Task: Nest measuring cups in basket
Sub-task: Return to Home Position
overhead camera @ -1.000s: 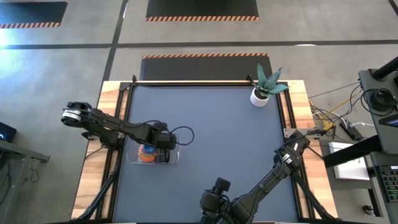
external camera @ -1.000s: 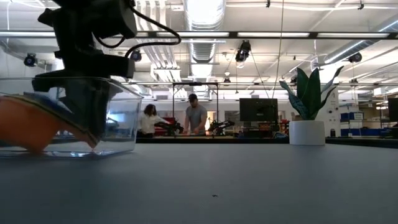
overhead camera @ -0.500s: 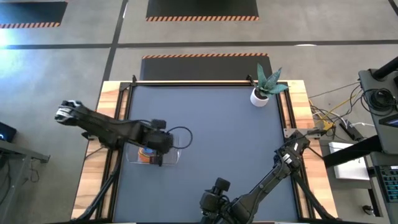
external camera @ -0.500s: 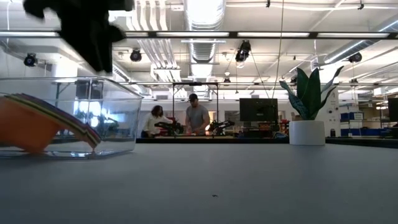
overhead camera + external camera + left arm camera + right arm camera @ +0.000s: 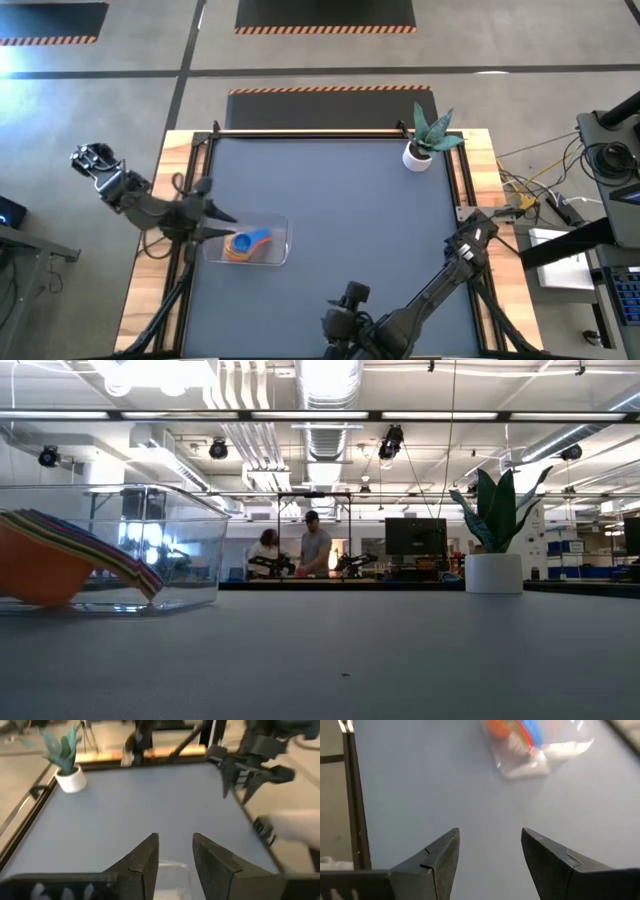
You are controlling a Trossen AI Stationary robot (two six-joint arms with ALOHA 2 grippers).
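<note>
The measuring cups point(image 5: 247, 243) are seen nested in one stack, orange outermost and blue innermost, lying tilted inside the basket point(image 5: 281, 232). The basket is set on the bench point(image 5: 340, 200) near its left edge. In the low view the coloured rims are seen layered behind the clear wall.

The left tool point(image 5: 175, 837) is held open and empty, raised just beside the basket's left end. The right tool point(image 5: 490, 835) is likewise open and empty, kept at the bench's near edge, well apart from the basket.

A white pot with a green plant point(image 5: 417, 155) is placed at the far right corner. Two people point(image 5: 315, 550) are seen in the room behind.
</note>
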